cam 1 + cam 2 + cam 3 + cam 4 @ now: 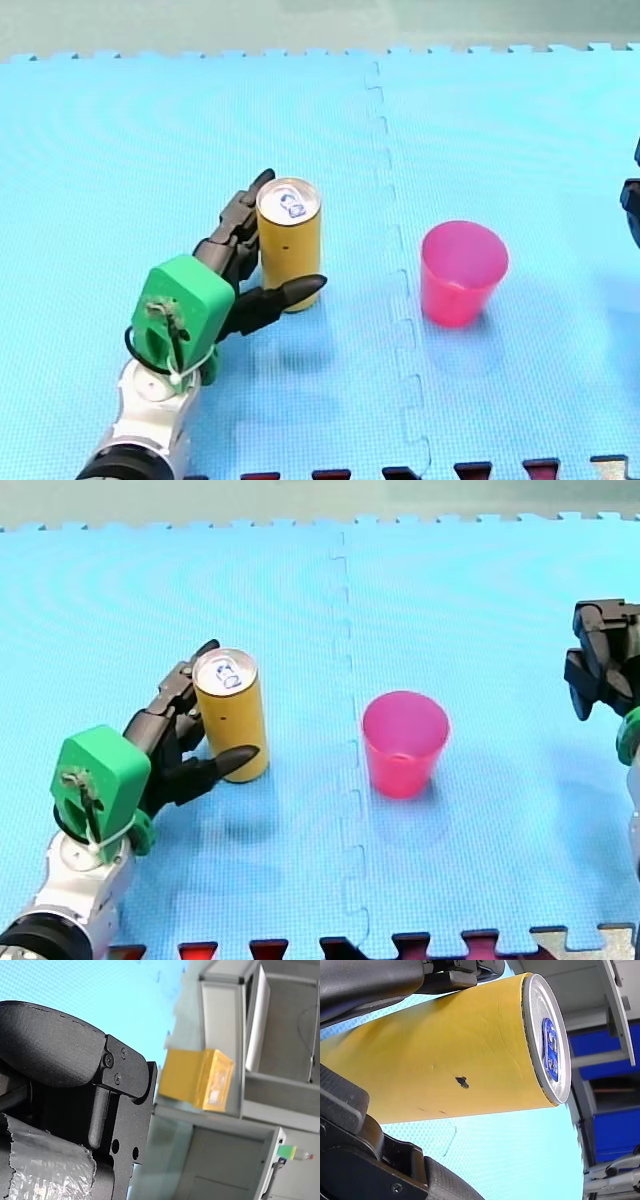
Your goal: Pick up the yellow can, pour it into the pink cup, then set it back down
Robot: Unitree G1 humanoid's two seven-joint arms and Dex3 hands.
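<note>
Clamping the upright yellow can, the left hand stands left of the pink cup; right hand hovers far right.

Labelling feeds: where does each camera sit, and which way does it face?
First head view: head, down at blue mat; left hand grips yellow can, pink cup beside.
Second head view: same scene, offset; right hand at right edge.
First wrist view: wrist, past a dark finger toward shelves.
Second wrist view: left wrist, shares the can with head views.
</note>
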